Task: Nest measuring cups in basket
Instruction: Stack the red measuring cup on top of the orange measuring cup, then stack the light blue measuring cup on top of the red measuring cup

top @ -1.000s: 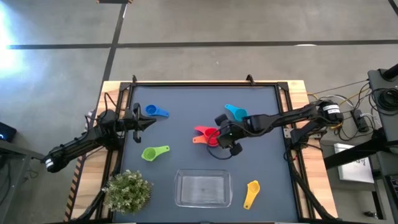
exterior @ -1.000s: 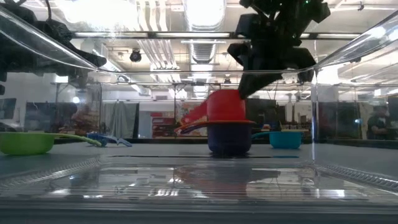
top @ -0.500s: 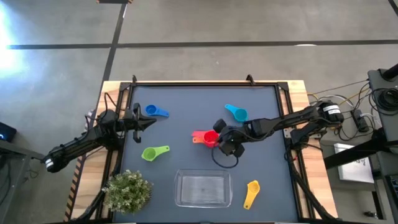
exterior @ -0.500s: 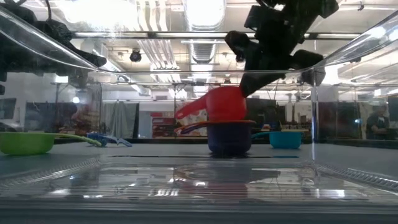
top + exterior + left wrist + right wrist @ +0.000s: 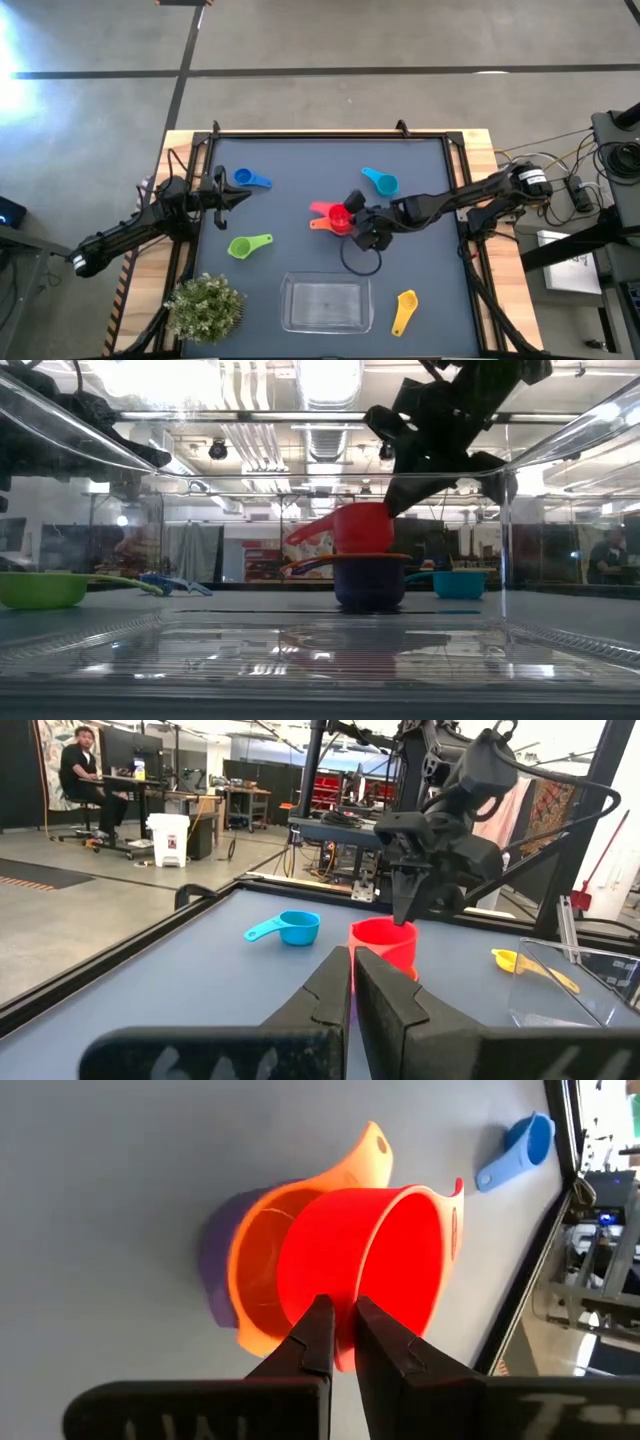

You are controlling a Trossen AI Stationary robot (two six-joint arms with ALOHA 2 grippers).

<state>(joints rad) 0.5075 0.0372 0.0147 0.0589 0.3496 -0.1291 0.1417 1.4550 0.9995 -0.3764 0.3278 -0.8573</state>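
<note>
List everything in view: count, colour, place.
Red cup: one, table centre, pinched at its rim, above the stack.
Orange cup: one, nested in the purple cup, beneath the red.
Teal cup: one, far of centre.
Blue cup: one, far left.
Green cup: one, left.
Yellow cup: one, right of basket.
Basket: one, clear, near edge.
Plant: one, green, near-left corner.
Person: one, seated in the room beyond.
Right gripper: holding the red cup.
Left gripper: shut, at left edge.

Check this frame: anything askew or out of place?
The red cup sits tilted over the orange cup nested in the purple cup, not seated; the right gripper pinches its rim. That stack stands on the table, outside the clear basket. The left gripper waits, shut.
</note>
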